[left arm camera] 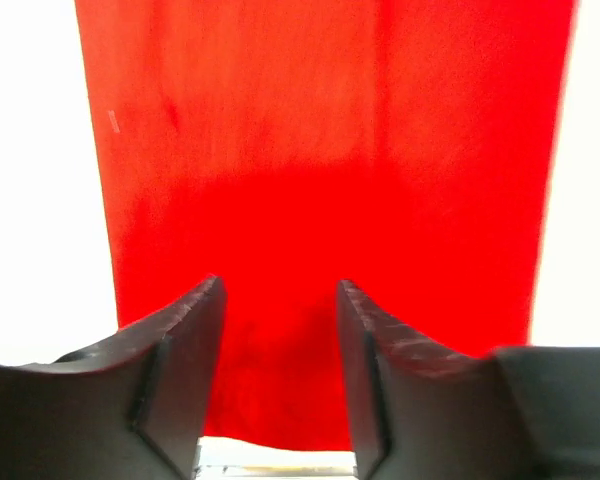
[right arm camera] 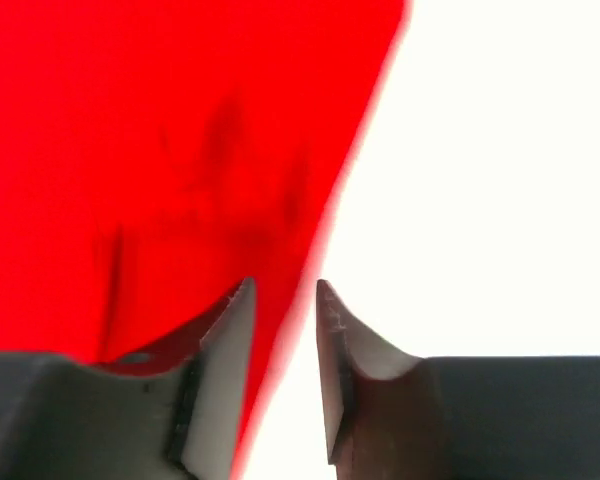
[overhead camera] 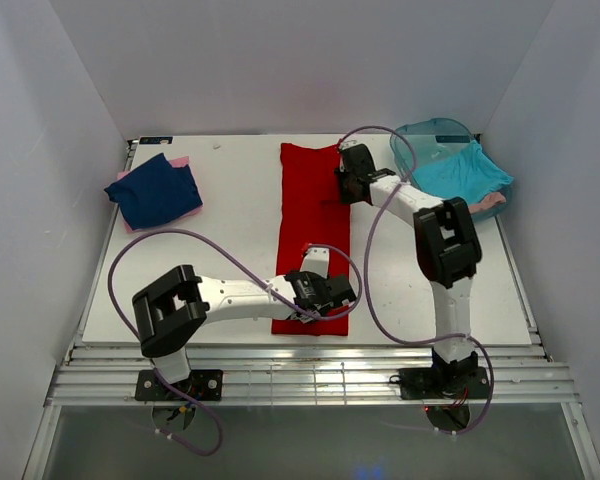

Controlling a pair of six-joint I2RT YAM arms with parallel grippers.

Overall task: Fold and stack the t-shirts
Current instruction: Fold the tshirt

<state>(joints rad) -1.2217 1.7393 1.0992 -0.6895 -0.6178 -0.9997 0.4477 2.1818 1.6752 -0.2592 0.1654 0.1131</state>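
Observation:
A bright red t-shirt (overhead camera: 315,215), folded into a long narrow strip, lies down the middle of the table. My left gripper (overhead camera: 328,296) hovers over its near end. In the left wrist view its jaws (left arm camera: 280,290) stand open with red cloth (left arm camera: 320,150) below and nothing between them. My right gripper (overhead camera: 348,185) is at the strip's far right edge. Its fingers (right arm camera: 285,290) are slightly apart, open, straddling the cloth's edge (right arm camera: 160,150). A folded navy t-shirt (overhead camera: 155,192) rests on a pink one (overhead camera: 181,162) at the back left.
A translucent teal tub (overhead camera: 430,135) stands at the back right, holding a turquoise t-shirt (overhead camera: 460,172) and a bit of pink cloth (overhead camera: 490,203). White walls close in the table on three sides. Purple cables loop off both arms.

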